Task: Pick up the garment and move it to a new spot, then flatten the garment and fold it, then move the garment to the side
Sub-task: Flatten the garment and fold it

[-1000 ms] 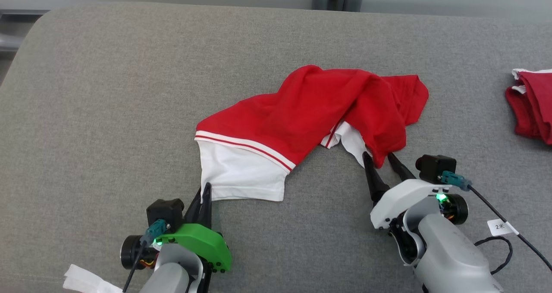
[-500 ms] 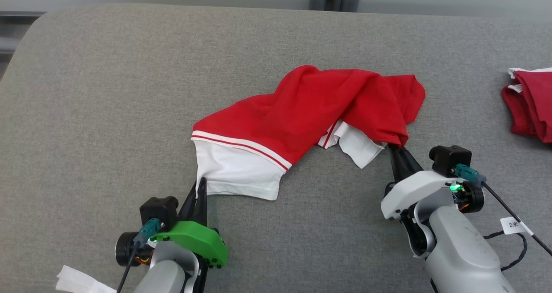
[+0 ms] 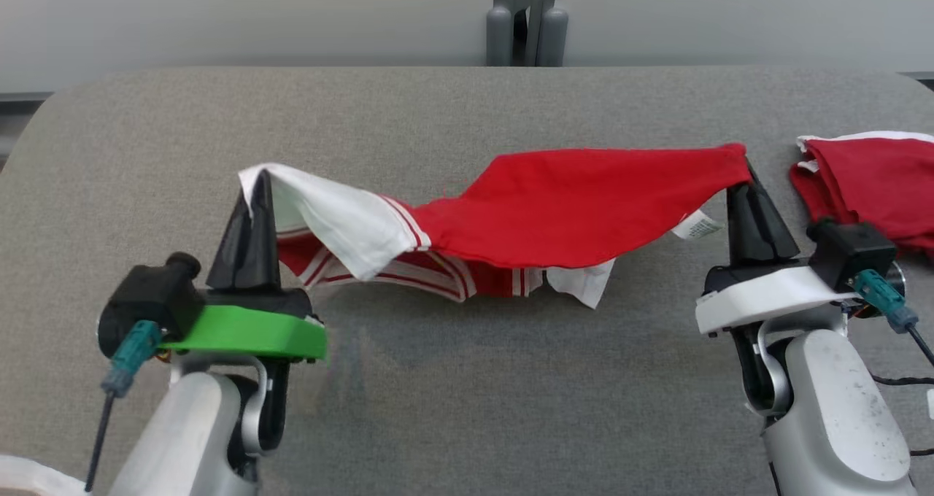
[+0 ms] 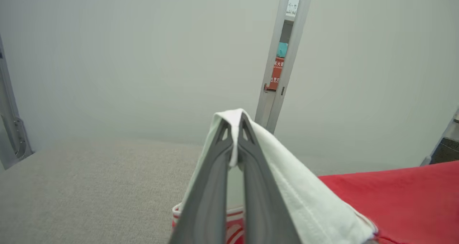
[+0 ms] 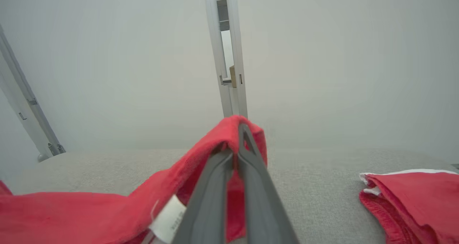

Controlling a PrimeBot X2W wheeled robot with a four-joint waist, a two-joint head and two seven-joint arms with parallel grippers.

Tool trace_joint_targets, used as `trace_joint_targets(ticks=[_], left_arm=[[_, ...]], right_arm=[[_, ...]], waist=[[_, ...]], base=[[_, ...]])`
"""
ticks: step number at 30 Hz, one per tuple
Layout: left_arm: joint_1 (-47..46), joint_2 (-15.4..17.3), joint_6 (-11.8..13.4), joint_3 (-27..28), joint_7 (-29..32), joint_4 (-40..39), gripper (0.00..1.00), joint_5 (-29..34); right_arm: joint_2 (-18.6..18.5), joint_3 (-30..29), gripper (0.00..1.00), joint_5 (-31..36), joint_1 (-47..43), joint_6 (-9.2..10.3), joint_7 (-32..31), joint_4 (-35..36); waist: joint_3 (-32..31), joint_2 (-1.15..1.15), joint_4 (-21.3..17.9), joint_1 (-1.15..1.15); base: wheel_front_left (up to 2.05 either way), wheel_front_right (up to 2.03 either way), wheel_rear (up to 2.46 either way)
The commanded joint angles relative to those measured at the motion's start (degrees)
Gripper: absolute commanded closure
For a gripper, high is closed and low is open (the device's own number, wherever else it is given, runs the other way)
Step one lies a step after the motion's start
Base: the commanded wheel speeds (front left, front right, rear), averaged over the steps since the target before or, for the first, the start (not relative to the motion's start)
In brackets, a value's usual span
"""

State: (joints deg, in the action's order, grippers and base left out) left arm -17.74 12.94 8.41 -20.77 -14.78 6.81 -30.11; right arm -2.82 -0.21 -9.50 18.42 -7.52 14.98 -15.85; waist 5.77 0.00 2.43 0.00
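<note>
- The left gripper is pinched all the way shut on a white corner of the garment. In the left wrist view the white hem is squeezed right at the tips of the two dark fingers, and the cloth drapes down over one of them.
- The right gripper is clamped shut too, on a red corner of the same garment. In the right wrist view the red fabric is folded over the fingertips.
- Both grippers point up the head view, roughly level with each other and well apart. The left one has a green collar and the right one a white collar.
- The garment is strung out between them, lifted at both corners and sagging in the middle.
- On the left side the white part flops over. The red panel runs across to the right, and red-and-white striped trim hangs underneath.
- The lowest edge looks like it touches the grey padded table, but I honestly can't tell for sure.
- A little white care label dangles from the red side, close to the right gripper.
- The garment spans the middle of the table, side to side.
- A second red garment with a white edge lies bunched on the table just past the right gripper, apart from the held one.
- Behind the table is a pale wall with a grey post in the centre.
</note>
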Motion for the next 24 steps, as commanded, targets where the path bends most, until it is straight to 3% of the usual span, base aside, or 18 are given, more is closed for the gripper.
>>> trace_joint_targets(ticks=[1,10,15,19,24], left_arm=[[-1.21,1.20,0.30,0.82,0.04,-2.92,1.00,0.49],[-5.27,7.38,1.74,3.96,5.31,-21.95,1.00,2.09],[-8.52,10.45,2.20,4.85,10.50,-31.41,1.00,2.99],[-11.54,12.86,2.13,5.63,15.13,-35.93,1.00,3.11],[-14.38,14.51,1.74,5.82,19.55,-36.76,1.00,2.34]], right_arm=[[-0.16,-0.59,1.00,1.08,-1.00,0.07,-0.68,2.89],[-0.15,-2.23,1.00,5.97,-2.56,0.07,-8.62,24.51],[-2.13,-2.96,1.00,7.57,-2.88,0.07,-13.94,36.43],[-4.32,-3.98,1.00,7.60,-3.36,0.07,-18.02,44.13],[-6.03,-5.43,1.00,6.71,-4.36,0.07,-22.31,48.68]], waist=[[-3.21,0.00,-2.14,0.00],[-8.36,0.00,-5.65,0.00],[-10.11,0.00,-7.43,0.00],[-10.58,0.00,-8.50,0.00],[-9.49,0.00,-9.55,0.00]], base=[[0.00,0.00,0.00],[0.00,0.00,0.00],[0.00,0.00,0.00],[0.00,0.00,0.00],[0.00,0.00,0.00]])
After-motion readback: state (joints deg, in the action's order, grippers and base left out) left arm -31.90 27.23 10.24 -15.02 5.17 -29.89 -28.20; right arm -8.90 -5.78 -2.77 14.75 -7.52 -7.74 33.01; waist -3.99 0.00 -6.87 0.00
